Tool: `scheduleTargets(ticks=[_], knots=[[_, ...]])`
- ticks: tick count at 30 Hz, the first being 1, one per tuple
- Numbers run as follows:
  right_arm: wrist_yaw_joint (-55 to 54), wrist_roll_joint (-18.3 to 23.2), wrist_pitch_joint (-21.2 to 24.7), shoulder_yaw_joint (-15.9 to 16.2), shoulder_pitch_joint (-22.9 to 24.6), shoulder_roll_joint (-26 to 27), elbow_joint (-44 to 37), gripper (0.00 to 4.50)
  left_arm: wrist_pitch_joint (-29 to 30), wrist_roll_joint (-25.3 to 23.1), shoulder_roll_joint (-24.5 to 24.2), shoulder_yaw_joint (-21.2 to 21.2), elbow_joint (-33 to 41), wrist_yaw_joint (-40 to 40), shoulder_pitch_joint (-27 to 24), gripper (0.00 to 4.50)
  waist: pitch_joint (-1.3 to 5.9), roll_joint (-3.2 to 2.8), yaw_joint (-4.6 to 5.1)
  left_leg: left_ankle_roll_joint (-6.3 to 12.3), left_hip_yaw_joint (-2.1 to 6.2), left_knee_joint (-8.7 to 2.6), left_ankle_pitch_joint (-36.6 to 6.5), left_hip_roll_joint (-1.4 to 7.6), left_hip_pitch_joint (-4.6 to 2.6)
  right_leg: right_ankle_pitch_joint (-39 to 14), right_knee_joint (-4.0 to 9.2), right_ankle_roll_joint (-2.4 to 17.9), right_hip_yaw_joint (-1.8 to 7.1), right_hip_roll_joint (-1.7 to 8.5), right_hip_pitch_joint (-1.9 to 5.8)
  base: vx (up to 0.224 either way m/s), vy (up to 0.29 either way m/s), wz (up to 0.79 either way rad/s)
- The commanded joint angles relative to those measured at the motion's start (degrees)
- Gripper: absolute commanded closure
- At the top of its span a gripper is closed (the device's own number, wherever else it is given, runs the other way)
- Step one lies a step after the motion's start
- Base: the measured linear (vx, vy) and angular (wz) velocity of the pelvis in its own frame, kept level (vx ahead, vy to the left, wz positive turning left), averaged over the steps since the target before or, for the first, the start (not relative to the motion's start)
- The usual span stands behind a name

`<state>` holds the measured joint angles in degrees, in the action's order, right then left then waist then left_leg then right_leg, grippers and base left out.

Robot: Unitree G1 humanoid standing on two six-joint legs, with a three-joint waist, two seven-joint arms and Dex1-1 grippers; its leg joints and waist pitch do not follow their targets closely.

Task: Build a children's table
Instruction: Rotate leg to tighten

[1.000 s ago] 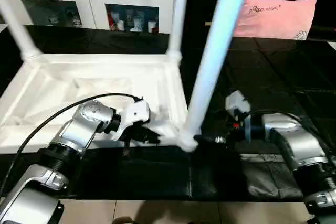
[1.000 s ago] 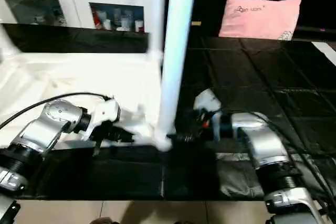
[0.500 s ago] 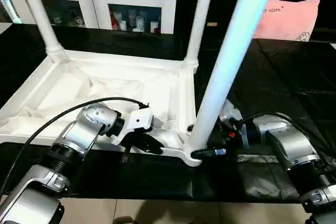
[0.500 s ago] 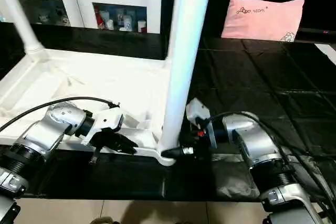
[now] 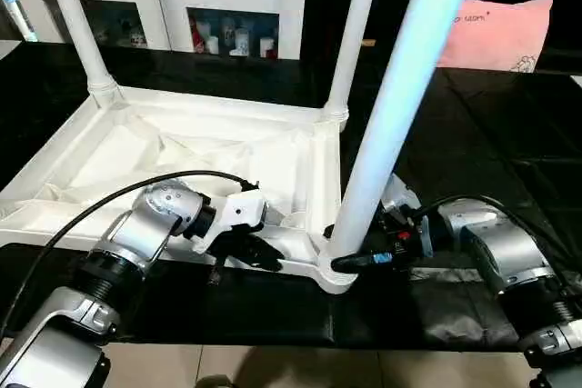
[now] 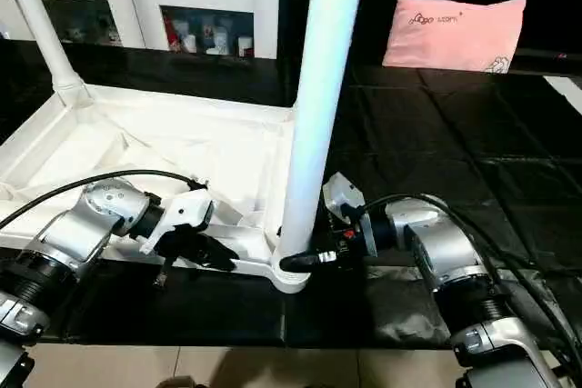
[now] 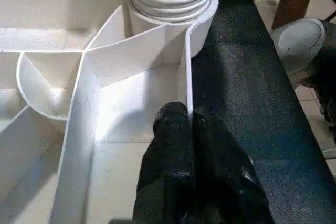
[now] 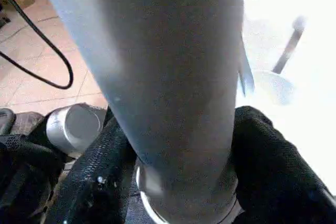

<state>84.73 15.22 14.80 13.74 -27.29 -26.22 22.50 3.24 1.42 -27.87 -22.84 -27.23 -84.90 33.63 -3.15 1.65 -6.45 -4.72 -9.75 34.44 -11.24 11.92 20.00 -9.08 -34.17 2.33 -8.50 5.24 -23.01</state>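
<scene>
Light is even and bright from above in the head views, with soft glare on the black mat (image 5: 473, 134) at right. The near leg (image 8: 157, 66) looms grey, shaded and blurred across the right wrist view, whose upper right washes out white.

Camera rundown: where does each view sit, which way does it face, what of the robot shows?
Left eye, right eye: head stereo pair, facing forward and down at the upturned tabletop; both silver forearms show; they share the near-corner leg.
Left wrist: looks along the left gripper, its black fingers shut on the tabletop's rim, toward the leg's ribbed base.
Right wrist: looks along the right gripper, fingers either side of the leg's base.
Both wrist views share that leg.
</scene>
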Motion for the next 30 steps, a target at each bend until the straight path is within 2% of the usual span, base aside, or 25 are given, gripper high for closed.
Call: scheduleTargets(ticks=[1,4,5,7,8,10,11,12,13,14,16,19,22,23,25,30], knots=[[1.02,0.87,1.83,0.27,0.19,-0.59,-0.80,2.16,-0.90,0.19,0.46,-1.41,2.16,-2.02,0.17,4.50,4.07,0.01,0.42,2.19,0.15,-3.91,-9.77,1.95,-0.21,-21.40,4.58,6.63,3.95,3.98,3.41,0.000,0.000,0.00],[0.44,1.31,2.57,-0.06,0.67,-0.35,-1.36,2.23,-0.08,0.27,0.69,-1.06,2.15,-1.30,0.18,4.50,4.13,0.05,0.43,2.20,0.18,-3.92,-9.41,2.00,-0.23,-20.40,4.45,6.68,4.00,3.93,3.41,0.000,0.000,0.00],[-0.65,1.66,3.41,-0.52,0.95,0.09,-1.78,2.27,0.78,0.39,1.01,-0.64,2.02,-0.35,0.19,4.50,4.15,-0.23,0.41,2.25,0.18,-3.92,-9.26,2.00,-0.24,-20.00,4.41,6.85,4.00,3.90,3.37,0.000,0.000,0.00],[-4.59,1.66,4.33,-1.70,1.36,1.52,-2.08,2.28,3.95,0.82,2.12,0.61,1.85,2.53,0.42,4.50,4.13,-0.16,0.55,1.93,0.15,-3.95,-9.22,2.03,-0.17,-19.52,4.37,7.07,4.06,3.93,3.40,0.000,0.000,0.00],[-9.88,0.59,5.11,-2.71,1.17,3.21,-1.16,2.29,6.39,1.24,3.73,2.13,1.28,6.12,0.94,4.50,4.05,-0.24,0.71,1.57,0.24,-3.96,-9.99,1.88,-0.14,-20.95,4.54,6.68,3.88,3.91,3.42,0.000,0.000,0.00],[-12.67,-0.08,5.71,-3.14,0.94,4.07,-0.48,2.31,7.35,1.46,4.60,2.94,0.86,7.99,1.25,4.50,3.92,-0.07,1.07,0.97,0.25,-3.86,-11.27,1.54,-0.35,-24.43,5.18,5.59,3.60,3.90,3.31,0.000,0.000,0.00],[-21.62,-2.05,5.99,-4.82,0.07,7.17,1.96,2.35,10.19,1.32,7.12,4.84,-0.16,13.96,2.31,4.50,3.88,-0.25,1.71,0.37,0.32,-3.83,-11.79,1.48,-0.24,-26.39,5.42,4.67,3.50,3.88,3.20,0.000,0.000,0.00],[-24.61,-2.57,6.28,-5.40,-0.24,8.24,2.72,2.36,11.22,1.15,8.00,5.45,-0.50,16.16,2.72,4.50,3.79,-0.16,1.97,0.12,0.38,-3.81,-12.06,1.34,-0.30,-27.18,5.65,4.44,3.28,3.81,3.06,0.000,0.000,0.00],[-24.61,-2.57,6.28,-5.40,-0.24,8.24,2.72,2.37,11.22,1.15,8.00,5.45,-0.50,16.16,2.72,4.50,3.98,0.02,2.47,-0.37,0.66,-3.81,-12.10,1.20,0.19,-28.05,5.63,3.50,2.96,3.92,3.69,0.000,0.000,0.00],[-27.84,-3.35,6.31,-5.79,-0.53,9.46,3.46,2.39,12.65,1.09,9.16,6.21,-0.94,18.69,3.24,4.50,4.13,-0.07,2.67,-0.31,0.69,-3.76,-11.92,1.14,0.23,-27.84,5.68,3.21,2.94,3.95,3.79,0.000,0.000,0.00],[-35.63,-4.52,6.98,-6.93,-1.68,13.22,5.66,2.40,15.68,0.21,11.86,7.46,-1.96,24.74,4.44,4.50,4.20,0.09,4.09,0.24,0.61,-3.66,-11.14,1.13,0.34,-25.09,5.47,4.39,3.18,3.74,3.47,0.000,0.000,0.00],[-49.59,-6.24,8.21,-8.86,-5.00,20.33,10.77,2.46,19.48,-1.12,16.05,8.84,-3.28,32.84,6.23,4.50,4.33,0.05,5.06,0.47,0.53,-3.41,-10.12,0.82,0.47,-24.45,5.35,5.03,3.13,3.69,3.48,0.000,0.000,0.00],[-53.67,-6.75,8.20,-9.51,-6.28,22.36,12.51,2.47,20.22,-1.47,17.44,9.49,-4.06,35.66,7.10,4.50,4.44,-0.03,5.18,1.57,0.43,-3.45,-8.92,0.93,0.36,-22.40,5.23,5.71,3.31,3.67,3.45,0.000,0.000,0.00],[-57.47,-7.60,8.29,-10.18,-7.62,24.24,14.22,2.47,20.99,-1.57,19.05,10.58,-4.94,38.78,8.17,4.50,4.50,-0.18,5.30,1.75,0.49,-3.55,-7.97,1.21,0.35,-19.32,4.73,6.86,3.43,3.51,3.35,0.000,0.000,0.00],[-59.67,-7.60,8.73,-10.68,-8.85,25.97,15.24,2.47,21.36,-1.53,20.34,11.16,-5.54,41.01,9.24,4.50,4.51,-0.19,5.20,1.81,0.46,-3.59,-7.76,1.28,0.32,-17.22,4.53,7.90,3.50,3.51,3.47,0.000,0.000,0.00],[-59.76,-7.53,8.69,-10.96,-8.99,26.44,15.19,2.47,21.51,-1.59,20.51,11.12,-5.51,41.37,9.35,4.50,4.42,-0.16,4.89,2.41,0.33,-3.70,-8.66,1.31,0.31,-15.93,4.44,8.45,3.75,3.72,3.69,0.000,0.000,0.00]])
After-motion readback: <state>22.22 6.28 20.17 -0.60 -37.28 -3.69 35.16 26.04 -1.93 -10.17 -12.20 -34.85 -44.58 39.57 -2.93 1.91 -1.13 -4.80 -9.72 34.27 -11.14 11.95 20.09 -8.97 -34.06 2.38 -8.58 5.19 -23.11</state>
